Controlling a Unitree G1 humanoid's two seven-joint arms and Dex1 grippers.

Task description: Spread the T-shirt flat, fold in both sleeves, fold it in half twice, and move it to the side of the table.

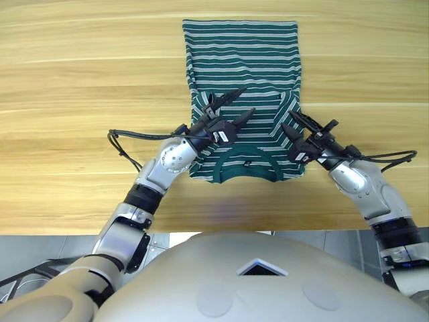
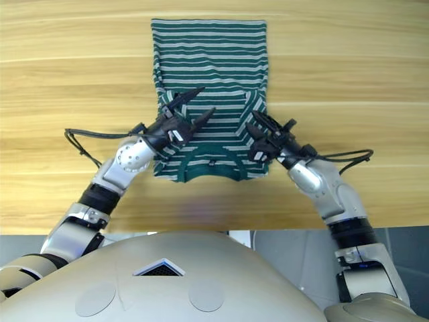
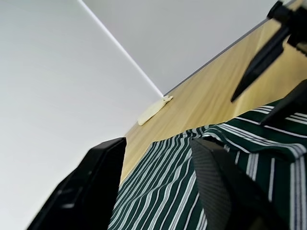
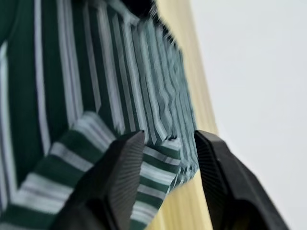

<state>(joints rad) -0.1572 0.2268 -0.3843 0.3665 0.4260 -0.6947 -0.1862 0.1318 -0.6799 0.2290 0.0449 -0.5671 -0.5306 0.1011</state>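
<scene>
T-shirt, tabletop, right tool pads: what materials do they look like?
T-shirt: soft knit fabric, probably cotton jersey; matte, green with white stripes, creased at the folds.
Table: wood or wood-look laminate; light grain lines, slight sheen; cannot tell which.
Right tool pads: black, matte, finely ribbed; likely rubber or plastic.

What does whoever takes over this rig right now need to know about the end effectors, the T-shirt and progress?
The left end effector is open, over the left side of the T-shirt near its collar end.
The right end effector is open, over the right side near the collar end.
The T-shirt lies flat on the table, collar toward the robot.
Done: spread out; both sleeves look folded in.
Left: fold in half twice, then move it to the table's side.
</scene>
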